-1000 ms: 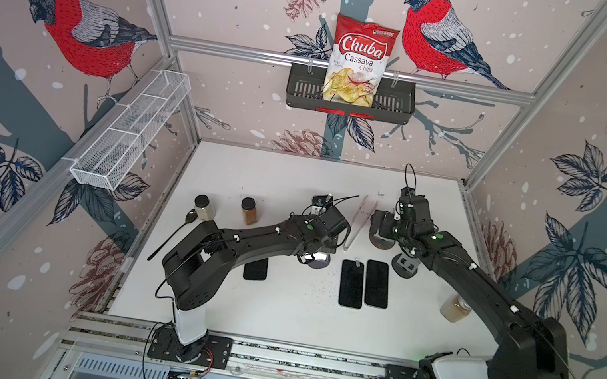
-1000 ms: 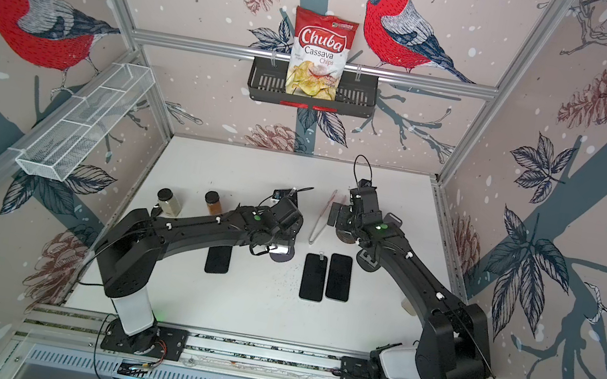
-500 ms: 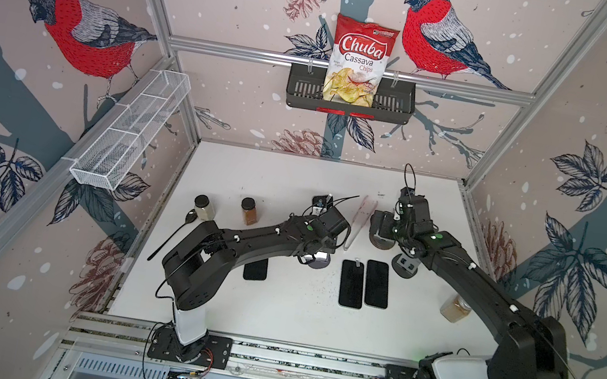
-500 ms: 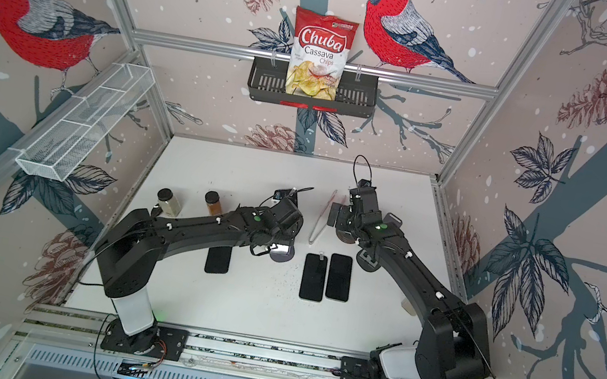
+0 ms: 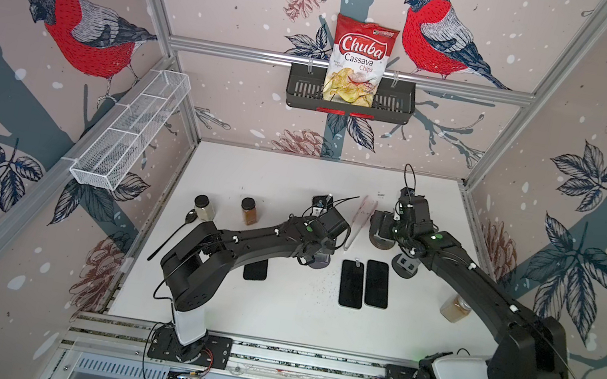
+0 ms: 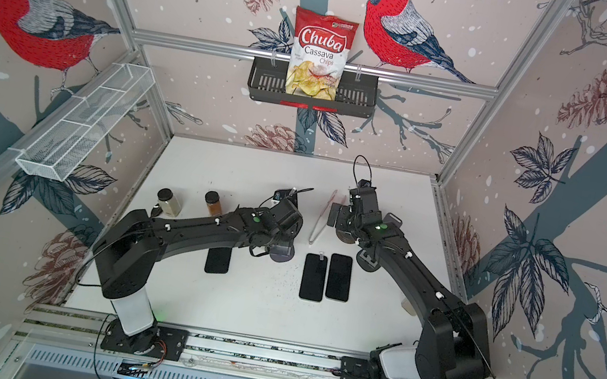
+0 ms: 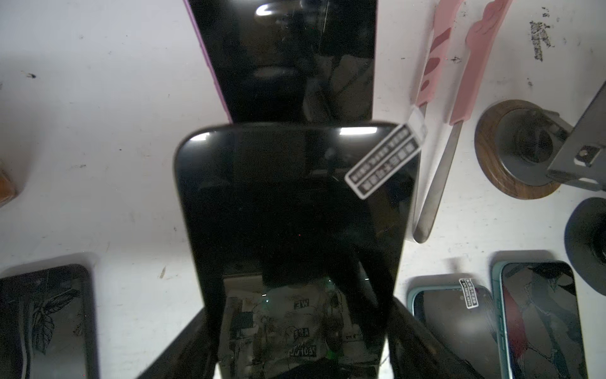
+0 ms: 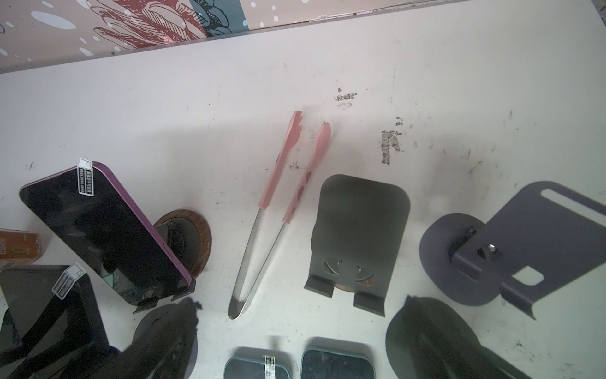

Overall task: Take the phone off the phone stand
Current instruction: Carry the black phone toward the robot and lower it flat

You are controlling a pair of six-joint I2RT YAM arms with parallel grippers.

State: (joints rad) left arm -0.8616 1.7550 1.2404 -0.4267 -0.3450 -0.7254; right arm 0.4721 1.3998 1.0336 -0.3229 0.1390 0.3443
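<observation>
Leans on the phone stand [image 5: 317, 263] mid-worktop [image 5: 274, 177], long axis tilting up and away, with the phone [image 7: 288, 203] straight ahead of the left end effector [image 7: 301, 315], set narrow against both long edges and seemingly gripping. Calls, probably, for a pull up along that axis; leaves the right end effector [image 8: 301, 303] farther off, spread wide and empty above bare stands [image 8: 357, 236]. Shows a glossy black face, rounded corners, a white sticker [image 7: 383, 160] by one corner.
</observation>
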